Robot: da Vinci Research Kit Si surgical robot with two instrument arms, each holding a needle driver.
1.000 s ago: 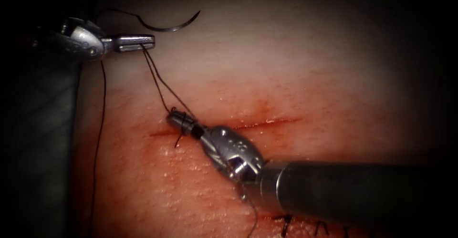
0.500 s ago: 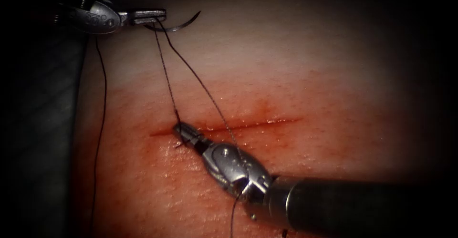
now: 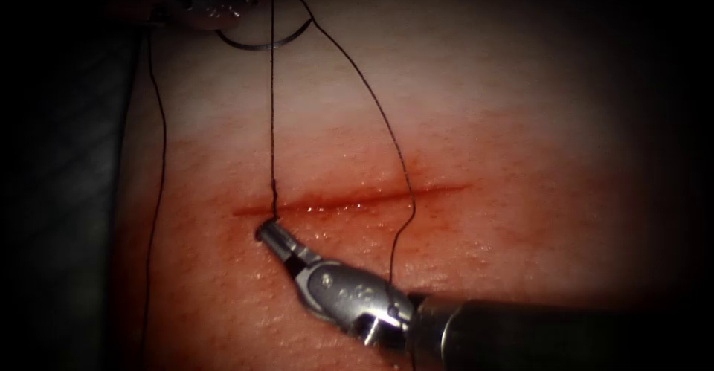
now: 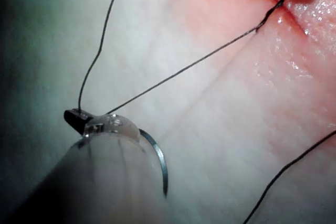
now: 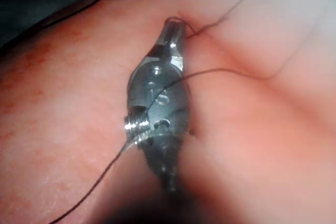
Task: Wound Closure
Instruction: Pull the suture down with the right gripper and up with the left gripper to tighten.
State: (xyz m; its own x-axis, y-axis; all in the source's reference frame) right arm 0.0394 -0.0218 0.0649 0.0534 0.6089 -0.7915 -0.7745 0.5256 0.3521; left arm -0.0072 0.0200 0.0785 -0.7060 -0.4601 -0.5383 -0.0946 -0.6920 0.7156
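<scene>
- Tissue (image 3: 520, 118): pale and smooth toward its far edge, reddened, moist and finely pebbled around the cut (image 3: 357, 196), a thin straight slit edged with red fluid (image 3: 327, 207).
- Drape (image 3: 67, 192): dark, ribbed, along the tissue's left edge.
- Needle (image 3: 256, 44): thin, curved steel, lying free on the pale tissue near the far edge, not in the tissue and held by neither tool; in the left wrist view its arc (image 4: 160, 161) lies beside the left tool.
- Thread (image 3: 272, 118): fine and dark. One taut strand runs from the far edge straight to the cut's left end; a second curves across the cut further right to the right tool's wrist; a third hangs along the left edge.
- Left tool (image 3: 216, 3): at the far edge, dim; fingers (image 4: 76, 119) clenched on the thread.
- Right tool (image 3: 269, 233): polished metal on a dark shaft, tip just at the near side of the cut's left end; fingers (image 5: 173, 32) clenched on the thread where it leaves the tissue.
</scene>
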